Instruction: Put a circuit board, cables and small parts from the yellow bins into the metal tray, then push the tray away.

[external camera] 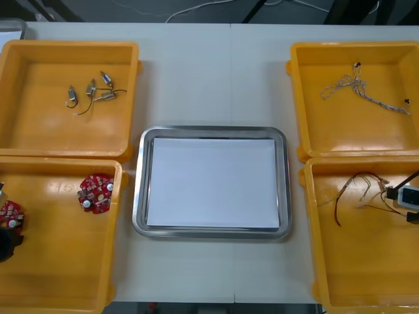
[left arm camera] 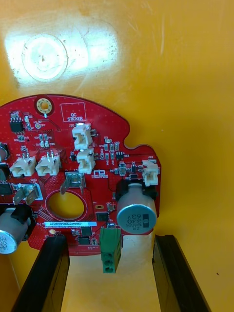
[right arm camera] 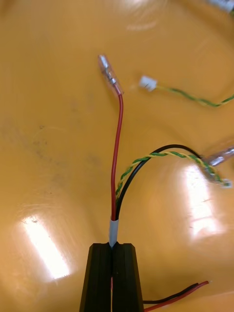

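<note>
Red board [left arm camera: 73, 170] lies just ahead of the open left tool [left arm camera: 111, 241] in the lower-left bin [external camera: 59, 281]; right tool [right arm camera: 113, 249] clamps a red-and-black cable [right arm camera: 117, 146] over the lower-right bin [external camera: 366, 281].

White print on the round red circuit board [left arm camera: 73, 170] reads "QC STICKER" inside a printed square. The grey capacitor [left arm camera: 136, 214] carries "330" and "63", seen upside down. The code on a white strip [left arm camera: 70, 224] is small but readable.

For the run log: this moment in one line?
left gripper: open at round red circuit board, near left yellow bin | right gripper: shut on red and black cable
</note>
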Available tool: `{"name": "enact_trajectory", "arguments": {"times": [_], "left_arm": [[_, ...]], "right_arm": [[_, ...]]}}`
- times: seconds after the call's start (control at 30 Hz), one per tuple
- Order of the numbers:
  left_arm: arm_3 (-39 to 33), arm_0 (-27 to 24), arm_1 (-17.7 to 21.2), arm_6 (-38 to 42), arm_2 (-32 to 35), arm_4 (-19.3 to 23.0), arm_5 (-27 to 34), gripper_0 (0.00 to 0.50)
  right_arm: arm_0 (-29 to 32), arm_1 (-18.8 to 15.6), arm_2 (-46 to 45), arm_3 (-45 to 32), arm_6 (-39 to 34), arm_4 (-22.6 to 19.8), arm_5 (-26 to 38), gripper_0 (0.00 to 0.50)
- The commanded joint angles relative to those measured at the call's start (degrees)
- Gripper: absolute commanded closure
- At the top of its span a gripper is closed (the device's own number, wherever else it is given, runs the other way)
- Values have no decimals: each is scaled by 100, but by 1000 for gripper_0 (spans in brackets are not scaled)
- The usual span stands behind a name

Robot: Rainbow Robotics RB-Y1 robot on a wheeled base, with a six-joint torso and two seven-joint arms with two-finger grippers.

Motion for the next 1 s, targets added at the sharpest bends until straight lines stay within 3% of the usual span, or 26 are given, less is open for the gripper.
{"name": "enact_trajectory", "arguments": {"times": [0.03,0.1,0.2,0.27,0.33,0.67,1.0], "left_arm": [[19,-103,-73,-296,-126,-75,-107,30],[36,-103,-73,-296,-135,-75,-116,86],[63,-103,-73,-296,-126,-75,-143,236],[54,-103,-73,-296,-126,-75,-143,412],[54,-103,-73,-278,-126,-75,-143,500],[1,-103,-73,-270,-21,84,-116,500],[-500,-147,-73,-164,278,338,455,500]], "right_arm": [[46,61,-615,-352,68,-150,459,500],[37,202,-843,-467,68,-177,766,500],[37,369,-1133,-678,-60,-203,1188,500],[37,430,-1274,-897,-376,-238,1487,500],[37,421,-1353,-1108,-702,-264,1680,500],[28,421,-1617,-2057,-2354,-264,2375,500],[-385,448,-1643,-2734,-4121,-308,3350,500]]}}
